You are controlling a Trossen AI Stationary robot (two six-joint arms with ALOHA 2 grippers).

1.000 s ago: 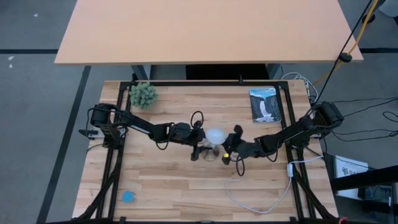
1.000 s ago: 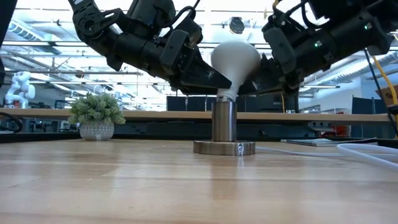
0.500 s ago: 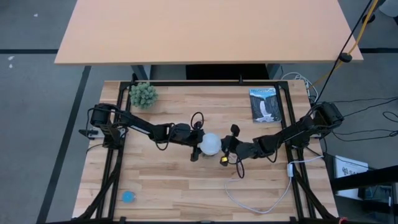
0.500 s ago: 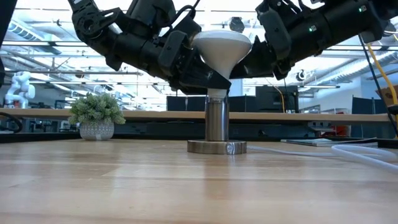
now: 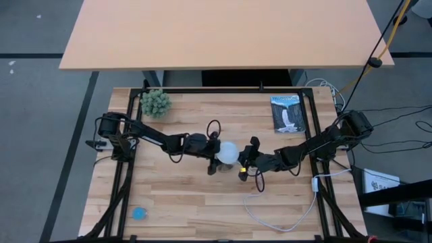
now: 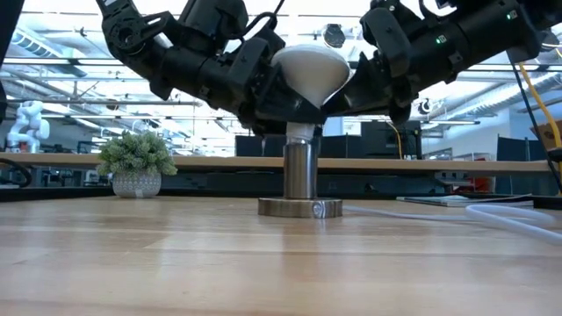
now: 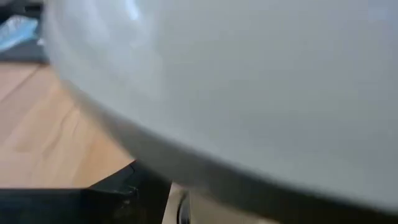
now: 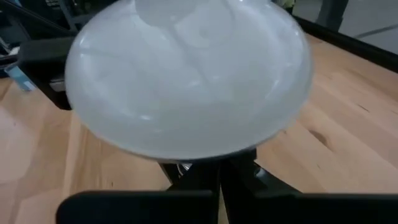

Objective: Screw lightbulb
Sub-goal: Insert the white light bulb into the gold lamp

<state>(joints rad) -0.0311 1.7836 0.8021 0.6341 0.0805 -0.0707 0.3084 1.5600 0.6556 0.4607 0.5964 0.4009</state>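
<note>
The smooth white frosted lightbulb (image 6: 307,72) now has its neck at the brushed-metal socket post (image 6: 299,171), but still tilted: not yet seated, I judge, nor ready for turning. My left gripper (image 6: 279,98) seems clamped on its globe; my right gripper (image 5: 248,156), fingers together, presses alongside it.

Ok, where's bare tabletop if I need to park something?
Free: the near left, between the blue object and the white cord; also the far strip between the plant and the book. Crowded: the middle, where the left pincer and right pincer flank the lightbulb on its socket.
</note>
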